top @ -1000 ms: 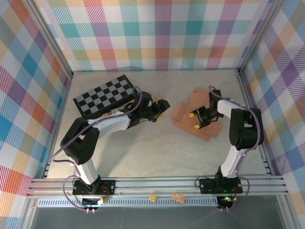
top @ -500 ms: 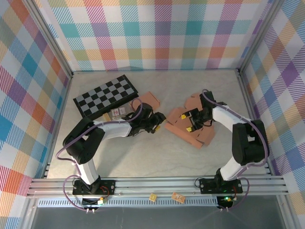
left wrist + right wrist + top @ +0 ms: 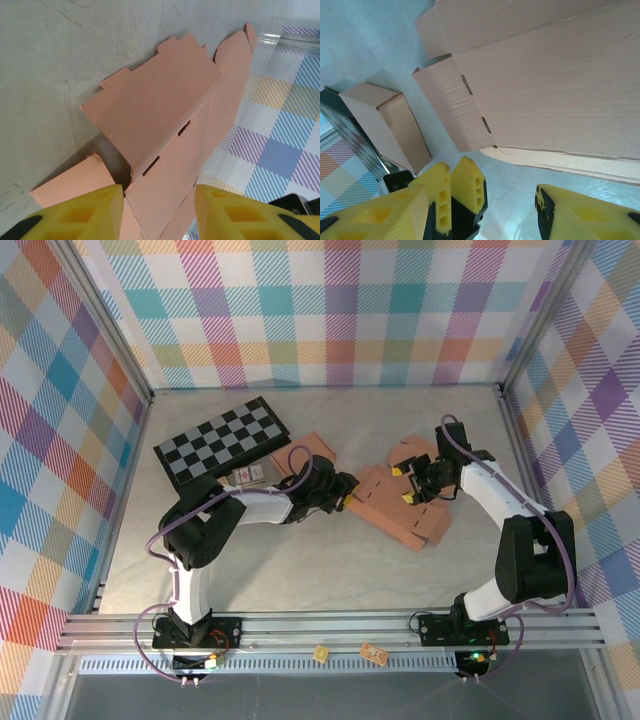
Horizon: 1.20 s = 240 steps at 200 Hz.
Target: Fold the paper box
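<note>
box: paper box [image 3: 405, 512] lies mostly flat, right of bench [image 3: 300, 560] centre | left claw [image 3: 347, 491]: fingers apart astride its left edge | right claw [image 3: 405, 483]: apart, empty, above the far flap | feel: I reckon it's light, bendy card, so I'd pinch flaps near the creases

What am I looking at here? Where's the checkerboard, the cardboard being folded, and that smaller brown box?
Checkerboard [image 3: 222, 440]: overhead view, middle of its chequered top.
Paper box [image 3: 395, 512]: overhead view, its flat centre panel.
Smaller brown box [image 3: 318, 448]: overhead view, its top face.
</note>
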Motion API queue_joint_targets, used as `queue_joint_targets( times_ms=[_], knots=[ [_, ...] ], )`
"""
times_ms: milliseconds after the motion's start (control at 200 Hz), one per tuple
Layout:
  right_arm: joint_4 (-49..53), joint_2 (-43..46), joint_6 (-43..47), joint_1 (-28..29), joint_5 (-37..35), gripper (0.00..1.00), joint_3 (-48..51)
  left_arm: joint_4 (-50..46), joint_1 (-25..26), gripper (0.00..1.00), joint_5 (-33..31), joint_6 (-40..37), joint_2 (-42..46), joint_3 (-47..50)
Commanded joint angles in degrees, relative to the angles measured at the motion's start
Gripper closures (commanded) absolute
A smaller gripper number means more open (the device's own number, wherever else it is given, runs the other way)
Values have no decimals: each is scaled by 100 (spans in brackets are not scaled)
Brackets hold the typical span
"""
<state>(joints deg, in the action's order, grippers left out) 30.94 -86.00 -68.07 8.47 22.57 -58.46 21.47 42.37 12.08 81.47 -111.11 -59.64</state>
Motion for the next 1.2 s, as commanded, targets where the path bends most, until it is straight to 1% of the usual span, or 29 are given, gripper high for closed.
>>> queue_joint_targets(
  times_ms=[0,185,350,415,465,720,760,845,930,960,1090,1195],
  knots=[
    [94,171,136,-45,37,41,88,289,85,62,-135,209,-175,-158],
    [110,197,163,-96,79,42,89,29,83,63,-153,123,-199,-197],
    [77,180,173,-107,116,42,89,32,92,64,-224,94,-232,-162],
    [61,163,184,-109,134,42,80,214,95,66,-223,109,-322,-204],
    [58,162,189,-113,140,42,88,316,91,69,-215,114,-394,-245],
    [52,215,219,-142,153,42,131,462,101,76,-245,106,-517,-263],
    [53,226,216,-143,149,42,145,461,104,79,-254,97,-516,-261],
    [53,254,224,-148,142,42,184,518,102,91,-299,85,-509,-242],
    [97,347,240,-144,98,42,233,502,105,97,-368,79,-461,-290],
    [157,395,263,-155,42,42,238,474,106,100,-392,79,-433,-333],
    [711,751,602,-141,-476,44,-31,172,106,100,-602,154,-195,-575],
    [1097,1032,884,-47,-804,44,-359,-174,122,100,-876,419,51,-818]
  ],
)
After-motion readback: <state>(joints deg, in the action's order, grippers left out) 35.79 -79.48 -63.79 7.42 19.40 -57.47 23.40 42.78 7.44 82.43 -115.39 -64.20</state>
